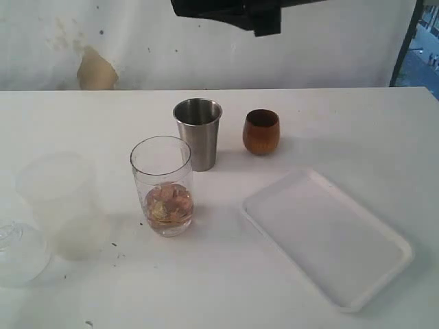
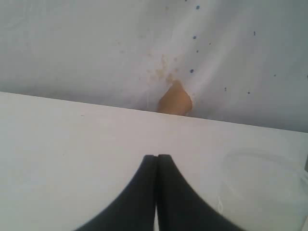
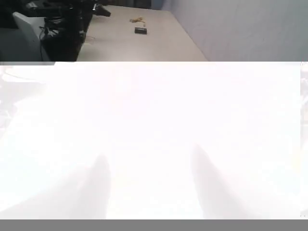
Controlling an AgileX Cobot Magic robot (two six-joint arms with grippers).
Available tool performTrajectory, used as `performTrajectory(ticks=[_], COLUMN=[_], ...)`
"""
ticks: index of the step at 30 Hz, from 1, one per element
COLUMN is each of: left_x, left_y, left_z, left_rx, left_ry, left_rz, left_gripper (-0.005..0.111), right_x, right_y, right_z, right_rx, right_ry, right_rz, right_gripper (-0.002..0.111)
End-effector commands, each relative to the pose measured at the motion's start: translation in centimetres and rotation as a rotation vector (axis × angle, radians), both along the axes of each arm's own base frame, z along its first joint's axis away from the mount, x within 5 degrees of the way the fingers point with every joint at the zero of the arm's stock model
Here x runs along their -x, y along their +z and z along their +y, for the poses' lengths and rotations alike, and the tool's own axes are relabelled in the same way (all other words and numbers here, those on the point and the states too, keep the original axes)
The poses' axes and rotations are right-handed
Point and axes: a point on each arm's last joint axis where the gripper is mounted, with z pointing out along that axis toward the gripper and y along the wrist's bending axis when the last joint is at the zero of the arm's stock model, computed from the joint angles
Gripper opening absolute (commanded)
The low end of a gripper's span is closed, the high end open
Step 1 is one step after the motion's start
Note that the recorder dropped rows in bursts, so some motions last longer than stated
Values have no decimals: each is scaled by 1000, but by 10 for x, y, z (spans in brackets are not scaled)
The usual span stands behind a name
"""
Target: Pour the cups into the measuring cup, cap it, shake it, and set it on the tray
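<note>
**Desk:** What was cut off or hard to read in the exterior view?

**Photographer:** A dark piece of arm poked in at the top edge, cropped. Which arm it was could not be told, and neither claw showed. The clear cap lay at the left edge of the table, partly out of frame, just beside a frosted cup. A clear drinking glass stood upright near the middle, with something brownish in its bottom. Close behind it stood the steel tumbler, and the wooden cup stood to that tumbler's right, apart from it. The contents of those two could not be seen. The tray lay flat at front right, well clear of the cups.

**Desk:** And the left wrist view?

**Photographer:** The left claw had its tips pressed together with nothing between them, and white table lay beyond. A faint round rim showed near the frame's edge, too pale to name as cup or cap. A tan patch marked the backdrop.

**Desk:** The right wrist view?

**Photographer:** Glare washed out nearly everything. The right claw appeared only as two grey fingers standing apart, parted but not wide. Nothing could be made out between them or touching them, and none of the task's things could be picked out in the whiteness.
</note>
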Motion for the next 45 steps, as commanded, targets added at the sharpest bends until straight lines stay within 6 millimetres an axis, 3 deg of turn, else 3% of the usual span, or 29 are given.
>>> performTrajectory(ticks=[1,11,19,27,39,42,45], left_x=[0,0,0,0,0,0,0], left_y=[-1,-2,-2,-2,-2,-2,-2], left_z=[0,-1,-1,-1,-1,-1,-1], left_rx=[2,101,98,82,77,77,77], left_ry=[-3,-13,-13,-11,-11,-11,-11], left_rz=[-6,-1,-1,1,1,1,1], left_gripper=[0,0,0,0,0,0,0], right_x=[20,64,98,122,186,200,207], right_y=[27,66,69,41,-1,-8,-16], right_z=[-16,-36,-55,-60,-72,-75,-80], right_rx=[-24,-68,-76,-74,-55,-67,-85], right_ry=[-21,-63,-114,-133,-133,-171,-247], right_rz=[43,22,7,184,182,162,144], right_gripper=[42,42,42,42,42,36,21])
